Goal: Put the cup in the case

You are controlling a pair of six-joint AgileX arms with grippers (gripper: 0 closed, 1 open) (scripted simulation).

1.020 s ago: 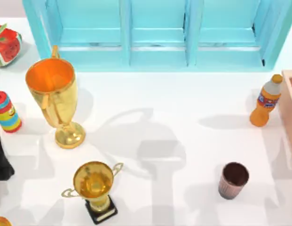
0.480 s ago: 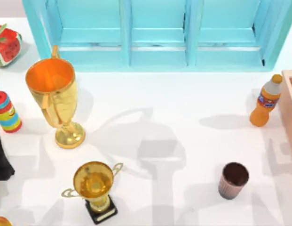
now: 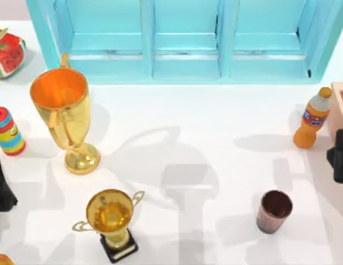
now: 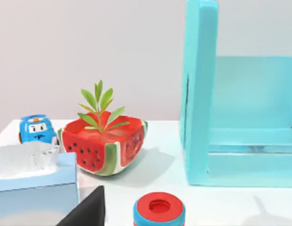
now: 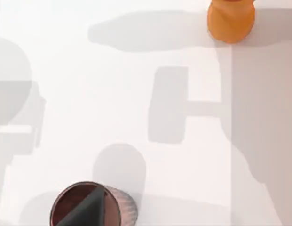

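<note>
White desk [image 3: 215,116] carries clutter in front of a turquoise cabinet [image 3: 185,38]. Cup [image 3: 274,211] stands upright and free on the right half of the desk, mouth up, nothing touching it. Case [image 3: 341,102] sits at the right edge, cut off by the frame, with an orange bottle [image 3: 312,118] standing just beside its near wall. Right hand [image 3: 339,156] shows as a dark block at the right edge between case and cup; whether its fingers are spread or pressed together I cannot tell. In the right wrist view a dark fingertip [image 5: 87,209] overlaps the cup [image 5: 91,207], and the bottle's base [image 5: 230,19] lies farther off. Left hand [image 3: 1,185] is parked at the left edge near the striped can [image 3: 8,131]; finger state also cannot be told. Judgement: step in hand is the approach to the cup. To do it well, centre over the rim, straddle the ribbed wall with fingers apart, and close gently so the light tumbler does not tip. Lift clear before swinging right, passing in front of the bottle rather than over it. Two gold trophies [image 3: 65,118] stand well apart and pose no risk.
</note>
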